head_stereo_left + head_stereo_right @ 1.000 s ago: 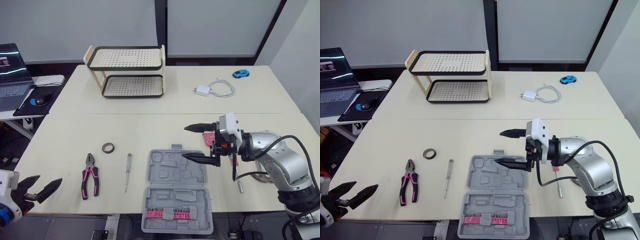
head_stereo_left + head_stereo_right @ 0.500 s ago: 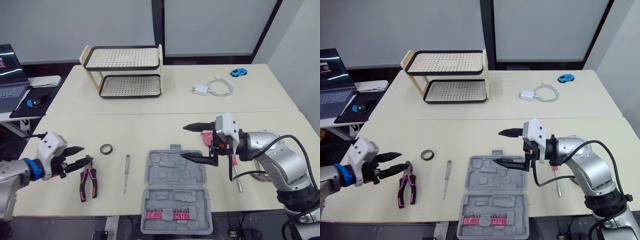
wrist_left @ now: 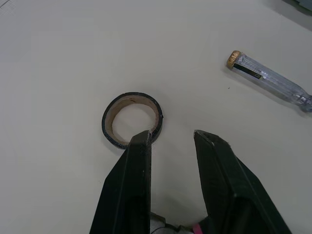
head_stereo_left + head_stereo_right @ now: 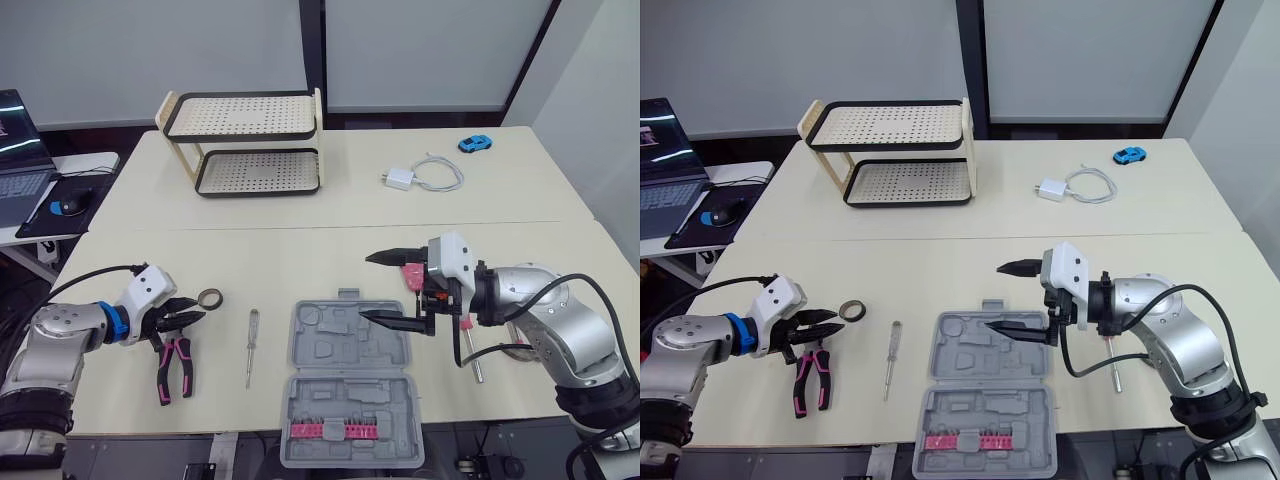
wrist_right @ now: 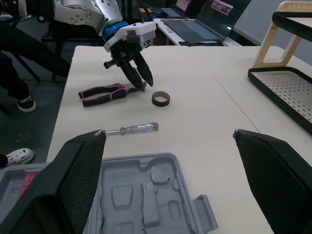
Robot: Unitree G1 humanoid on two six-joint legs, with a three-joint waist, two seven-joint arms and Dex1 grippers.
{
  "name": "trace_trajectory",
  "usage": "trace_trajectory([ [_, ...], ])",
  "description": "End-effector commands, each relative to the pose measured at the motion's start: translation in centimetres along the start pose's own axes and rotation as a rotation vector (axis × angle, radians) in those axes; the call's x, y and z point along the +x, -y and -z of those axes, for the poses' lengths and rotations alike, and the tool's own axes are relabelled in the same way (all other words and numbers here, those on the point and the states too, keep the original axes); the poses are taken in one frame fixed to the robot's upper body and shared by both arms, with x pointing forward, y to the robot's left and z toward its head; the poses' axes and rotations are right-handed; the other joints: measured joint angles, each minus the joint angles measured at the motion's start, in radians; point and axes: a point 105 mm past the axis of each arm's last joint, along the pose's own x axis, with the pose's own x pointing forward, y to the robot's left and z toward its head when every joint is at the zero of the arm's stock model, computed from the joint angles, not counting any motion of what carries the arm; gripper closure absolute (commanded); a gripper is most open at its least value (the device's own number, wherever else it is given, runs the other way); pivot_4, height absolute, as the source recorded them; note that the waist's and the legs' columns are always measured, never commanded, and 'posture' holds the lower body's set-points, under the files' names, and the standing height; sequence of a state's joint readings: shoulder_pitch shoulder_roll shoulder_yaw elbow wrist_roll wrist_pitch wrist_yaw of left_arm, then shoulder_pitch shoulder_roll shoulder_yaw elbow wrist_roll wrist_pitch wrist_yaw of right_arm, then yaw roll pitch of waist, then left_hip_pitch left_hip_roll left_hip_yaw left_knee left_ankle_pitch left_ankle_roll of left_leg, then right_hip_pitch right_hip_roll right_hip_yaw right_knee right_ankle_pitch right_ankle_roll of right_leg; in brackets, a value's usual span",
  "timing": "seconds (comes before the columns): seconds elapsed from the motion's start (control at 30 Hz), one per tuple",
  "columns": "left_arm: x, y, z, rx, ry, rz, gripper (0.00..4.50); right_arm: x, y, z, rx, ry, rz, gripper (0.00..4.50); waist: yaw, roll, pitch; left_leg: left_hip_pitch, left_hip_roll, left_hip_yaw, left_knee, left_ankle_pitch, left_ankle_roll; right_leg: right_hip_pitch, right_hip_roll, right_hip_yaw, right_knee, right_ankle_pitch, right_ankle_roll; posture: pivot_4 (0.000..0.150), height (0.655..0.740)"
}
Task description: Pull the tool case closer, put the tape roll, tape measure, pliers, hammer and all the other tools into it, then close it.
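Left claw (image 3: 170,139) partly open and empty, its tips just beside the tape roll (image 3: 113,118) on the table (image 4: 300,260).

The roll lies flat at about 1 o'clock from the claw tips; one finger (image 3: 139,146) overlaps its rim in the wrist view, and whether it touches cannot be told. The pliers (image 4: 172,362) lie just at 6 o'clock of this claw, and the screwdriver (image 4: 250,345) lies at 3 o'clock of the pliers. The tool case (image 4: 352,385) lies open at 3 o'clock of the screwdriver, near the table's front edge. The right claw (image 4: 366,286) is spread wide and grips nothing, hanging over the case's far half toward its 3 o'clock side.
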State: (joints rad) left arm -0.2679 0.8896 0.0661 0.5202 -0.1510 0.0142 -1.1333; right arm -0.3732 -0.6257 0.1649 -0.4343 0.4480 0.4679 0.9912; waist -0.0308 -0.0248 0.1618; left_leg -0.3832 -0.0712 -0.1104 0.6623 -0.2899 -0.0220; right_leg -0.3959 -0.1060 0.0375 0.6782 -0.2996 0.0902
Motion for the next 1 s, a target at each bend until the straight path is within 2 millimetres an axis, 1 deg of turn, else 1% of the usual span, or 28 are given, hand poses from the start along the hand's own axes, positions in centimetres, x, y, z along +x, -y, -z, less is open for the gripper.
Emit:
trace_trajectory([
  [0.03, 0.6, -0.1, -0.1, 0.047, -0.003, -0.002, 3.14, 0.1, -0.4, -1.0, -0.053, 0.004, -0.002, 0.0, 0.0, 0.0, 0.0, 0.0, 0.0, 0.0, 0.0, 0.0, 0.0, 0.0, 0.0, 0.0, 0.0, 0.0, 0.0, 0.15, 0.74],
  [0.33, 2.1, -0.5, 0.2, 0.149, -0.028, -0.01, 3.14, 0.2, -0.5, -1.1, -0.06, 0.0, 0.001, 0.0, 0.0, 0.0, 0.0, 0.0, 0.0, 0.0, 0.0, 0.0, 0.0, 0.0, 0.0, 0.0, 0.0, 0.0, 0.0, 0.15, 0.74],
  [0.67, 3.2, -0.6, 1.2, 0.125, -0.073, -0.011, 3.14, 0.2, -0.3, -1.1, -0.06, -0.005, 0.019, 0.0, -0.001, 0.0, 0.0, 0.0, 0.0, 0.0, 0.001, 0.0, 0.0, 0.0, 0.0, 0.0, 0.001, 0.0, 0.0, 0.15, 0.74],
  [0.77, 3.5, -0.6, 1.1, 0.122, -0.071, -0.011, 3.68, 0.2, -0.3, -1.1, -0.059, -0.005, 0.019, 0.0, -0.001, 0.0, 0.0, 0.0, 0.0, 0.0, 0.001, 0.0, 0.0, 0.0, 0.0, 0.0, 0.001, 0.0, 0.0, 0.15, 0.74],
  [0.83, 3.6, -0.6, 1.2, 0.121, -0.075, -0.008, 4.26, 0.2, -0.4, -1.0, -0.059, -0.006, 0.018, 0.0, -0.001, 0.0, 0.0, 0.0, 0.0, 0.0, 0.001, 0.0, 0.0, 0.0, 0.0, 0.0, 0.001, 0.0, 0.0, 0.15, 0.74],
  [0.87, 3.6, -0.6, 1.2, 0.121, -0.076, -0.007, 4.47, 0.2, -0.4, -0.9, -0.059, -0.008, 0.016, 0.0, -0.001, 0.0, 0.0, 0.0, -0.001, 0.0, 0.001, 0.0, 0.0, 0.0, 0.0, 0.0, 0.001, 0.0, 0.0, 0.15, 0.74],
  [1.0, 3.6, -0.7, 0.9, 0.119, -0.064, -0.006, 4.47, 0.3, -0.6, -0.9, -0.059, -0.008, 0.012, 0.0, -0.001, 0.0, 0.0, 0.0, -0.001, 0.0, 0.001, 0.0, 0.0, 0.0, 0.0, 0.0, 0.001, 0.0, 0.0, 0.15, 0.74],
])
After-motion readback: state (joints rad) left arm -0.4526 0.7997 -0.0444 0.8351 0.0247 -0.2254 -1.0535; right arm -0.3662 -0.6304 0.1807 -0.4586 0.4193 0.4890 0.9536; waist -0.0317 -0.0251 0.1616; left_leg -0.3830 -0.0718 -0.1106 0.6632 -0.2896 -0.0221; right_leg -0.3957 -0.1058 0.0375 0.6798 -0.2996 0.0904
